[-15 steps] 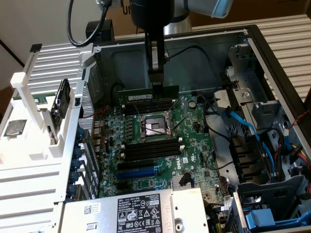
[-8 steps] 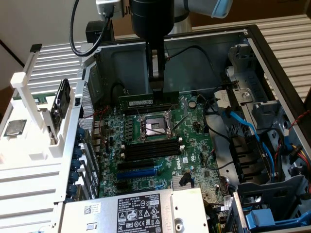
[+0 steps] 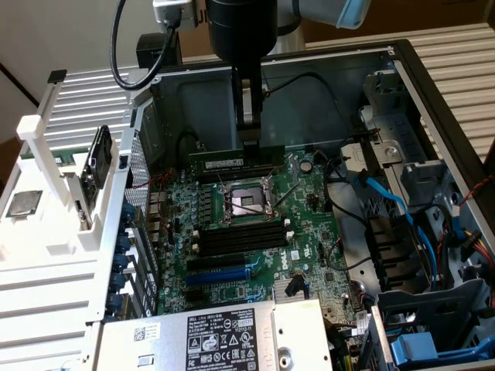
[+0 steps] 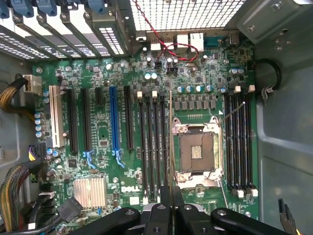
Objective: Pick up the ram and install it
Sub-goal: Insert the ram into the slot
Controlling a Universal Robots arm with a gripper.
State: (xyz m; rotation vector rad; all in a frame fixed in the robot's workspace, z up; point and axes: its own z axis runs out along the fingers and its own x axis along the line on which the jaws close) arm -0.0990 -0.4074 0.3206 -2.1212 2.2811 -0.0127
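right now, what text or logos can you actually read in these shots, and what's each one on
"DELL": white logo printed on the green motherboard.
Black label on the power supply: print too small to read.
White barcode sticker on the same unit: unreadable.
White label strip on the ram: unreadable.

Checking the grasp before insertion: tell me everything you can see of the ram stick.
The long, thin dark-green circuit-board ram stick bears a white label strip. It is level, standing on edge, pinched at its top edge by the black gripper, held above the green motherboard by the CPU socket, seated in no slot.
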